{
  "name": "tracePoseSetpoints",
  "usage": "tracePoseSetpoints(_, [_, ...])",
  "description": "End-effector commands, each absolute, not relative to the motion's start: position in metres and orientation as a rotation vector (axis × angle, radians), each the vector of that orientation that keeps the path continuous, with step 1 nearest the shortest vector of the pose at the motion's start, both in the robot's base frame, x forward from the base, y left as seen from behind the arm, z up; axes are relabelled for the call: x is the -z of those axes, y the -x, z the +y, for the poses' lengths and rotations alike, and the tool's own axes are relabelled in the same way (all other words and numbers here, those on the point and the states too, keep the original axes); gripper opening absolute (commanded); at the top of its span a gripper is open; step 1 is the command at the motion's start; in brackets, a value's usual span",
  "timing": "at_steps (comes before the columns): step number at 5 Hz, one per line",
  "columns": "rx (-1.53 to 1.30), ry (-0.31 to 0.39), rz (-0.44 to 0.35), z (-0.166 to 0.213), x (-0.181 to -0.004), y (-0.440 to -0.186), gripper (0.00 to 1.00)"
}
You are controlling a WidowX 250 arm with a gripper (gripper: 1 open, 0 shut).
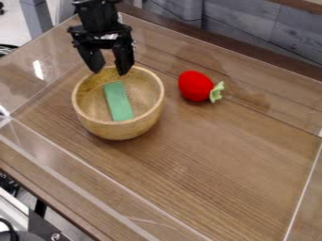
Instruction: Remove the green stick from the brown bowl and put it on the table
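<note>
The green stick [117, 101] lies flat inside the brown bowl [147, 115]. Its long side runs from the far rim toward the near rim, and the near end leans a little to the right. It is shorter than the bowl is wide, so both ends stay inside.

The bowl sits on the left part of the bench [214, 165], which has a brown wood look and clear walls around it.

The black fingers [92, 57] hang over the far left rim of the bowl and point down. They are spread apart and hold nothing. The tips are just above the far end of the stick. I cannot tell if they touch the rim.

A red strawberry toy [194, 86] with a green leaf rests on the bench to the right of the bowl, near it but not touching.

No words or labels can be read on any of these things.
</note>
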State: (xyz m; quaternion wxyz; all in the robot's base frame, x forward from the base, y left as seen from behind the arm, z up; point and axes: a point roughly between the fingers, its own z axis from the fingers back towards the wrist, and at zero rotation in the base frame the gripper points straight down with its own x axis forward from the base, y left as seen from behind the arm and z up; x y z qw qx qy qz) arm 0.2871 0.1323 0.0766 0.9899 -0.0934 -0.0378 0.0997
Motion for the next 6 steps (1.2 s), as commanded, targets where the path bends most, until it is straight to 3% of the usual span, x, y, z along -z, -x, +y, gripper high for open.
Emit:
tracePoseSetpoints(1, [-0.193, 0.180, -0.123, 0.133, -0.080, -0.285, 1.00])
tracePoseSetpoints(2, [-0.205, 0.184, -0.137, 0.135, -0.077, -0.280, 1.00])
tracePoseSetpoints(4, [-0.208, 0.189, -0.157, 0.150, -0.071, -0.299, 1.00])
tracePoseSetpoints(6, [-0.182, 0.201, -0.163, 0.142, -0.079, -0.297, 1.00])
